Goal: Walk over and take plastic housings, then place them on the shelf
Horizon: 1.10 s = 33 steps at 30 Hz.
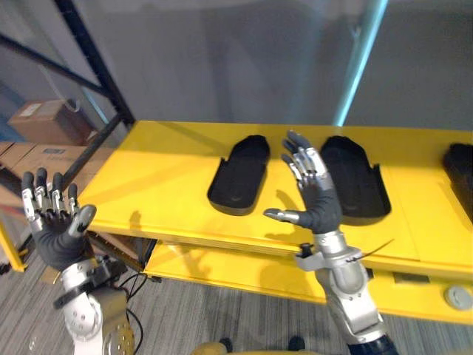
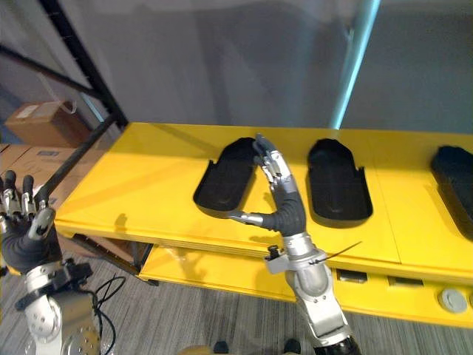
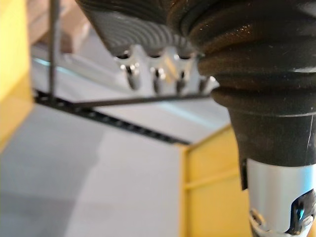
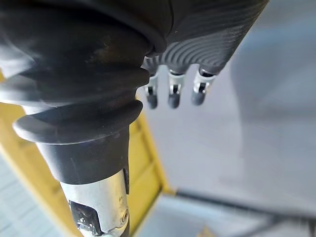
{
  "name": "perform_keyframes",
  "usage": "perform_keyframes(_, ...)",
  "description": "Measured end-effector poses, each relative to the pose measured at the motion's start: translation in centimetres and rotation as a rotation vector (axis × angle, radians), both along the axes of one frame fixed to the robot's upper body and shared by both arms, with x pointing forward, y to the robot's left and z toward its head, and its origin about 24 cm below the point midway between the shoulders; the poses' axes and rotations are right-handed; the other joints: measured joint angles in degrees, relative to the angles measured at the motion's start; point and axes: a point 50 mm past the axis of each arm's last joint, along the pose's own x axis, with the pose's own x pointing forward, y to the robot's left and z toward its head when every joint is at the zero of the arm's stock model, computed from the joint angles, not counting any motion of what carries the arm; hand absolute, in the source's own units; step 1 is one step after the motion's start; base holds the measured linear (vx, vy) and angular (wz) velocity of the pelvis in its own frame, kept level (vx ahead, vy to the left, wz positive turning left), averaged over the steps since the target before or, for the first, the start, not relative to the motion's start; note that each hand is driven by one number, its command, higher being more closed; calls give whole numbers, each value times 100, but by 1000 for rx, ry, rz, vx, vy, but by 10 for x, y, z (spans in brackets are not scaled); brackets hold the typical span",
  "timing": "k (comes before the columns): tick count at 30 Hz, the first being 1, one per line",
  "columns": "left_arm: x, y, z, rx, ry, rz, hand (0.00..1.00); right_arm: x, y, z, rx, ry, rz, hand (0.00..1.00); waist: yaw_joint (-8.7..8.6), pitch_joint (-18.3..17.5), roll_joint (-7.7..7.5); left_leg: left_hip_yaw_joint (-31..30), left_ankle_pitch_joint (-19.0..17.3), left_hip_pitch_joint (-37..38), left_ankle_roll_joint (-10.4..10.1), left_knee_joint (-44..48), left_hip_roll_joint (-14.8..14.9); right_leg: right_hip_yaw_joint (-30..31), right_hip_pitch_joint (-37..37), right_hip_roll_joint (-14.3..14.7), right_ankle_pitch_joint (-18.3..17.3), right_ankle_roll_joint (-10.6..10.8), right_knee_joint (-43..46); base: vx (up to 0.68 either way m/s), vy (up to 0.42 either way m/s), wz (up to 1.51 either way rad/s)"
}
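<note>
On the yellow shelf surface (image 1: 162, 170), a left housing (image 1: 238, 174) and a middle housing (image 1: 355, 177), both of black plastic, are laid side by side but apart, and a third housing (image 1: 460, 166) is seen at the right edge. The right hand (image 1: 318, 200) is raised above the front edge, before the gap between the first two, its fingers spread straight and nothing gripped. The left hand (image 1: 53, 229) is raised off the front left corner, likewise spread and empty. Cardboard boxes (image 1: 48, 122) are stacked beyond the left edge.

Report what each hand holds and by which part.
Nothing is held. The left hand and the right hand are both open and raised; the black housings lie on the yellow shelf.
</note>
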Motion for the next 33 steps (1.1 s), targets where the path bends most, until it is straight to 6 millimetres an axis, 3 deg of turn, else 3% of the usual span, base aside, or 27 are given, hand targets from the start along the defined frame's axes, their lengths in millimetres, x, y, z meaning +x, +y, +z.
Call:
perform_keyframes(10,-15,-10,-16,-95,31,-81,0,-1,37,-43,-32,237,157,0,365,-181,-195,-582,145,-170,-2,-87,-143,-607,126,-114,-96,80,54,23,9,33)
perform_keyframes(18,-15,-12,-18,-108,12,-61,0,-8,61,-82,-74,409,353,0,321,-201,-429,-378,157,-149,2,-220,-111,-389,-22,-109,-116,96,56,23,18,-11)
perform_keyframes(24,-12,-12,-27,-153,53,-39,0,-17,82,-93,-161,424,510,0,330,-200,-468,-241,100,-80,21,-225,-103,-254,-33,-110,-116,96,56,15,18,-11)
perform_keyframes(29,-10,-17,-29,-164,59,-64,0,-21,93,-103,-188,462,538,0,332,-189,-509,-231,88,-44,34,-271,-112,-255,-15,-122,-125,99,56,1,3,-2)
perform_keyframes(33,-9,-20,-31,-169,67,-79,0,-17,95,-121,-279,510,457,0,335,-188,-514,-234,88,-44,36,-272,-120,-264,-16,-128,-129,101,56,0,0,0)
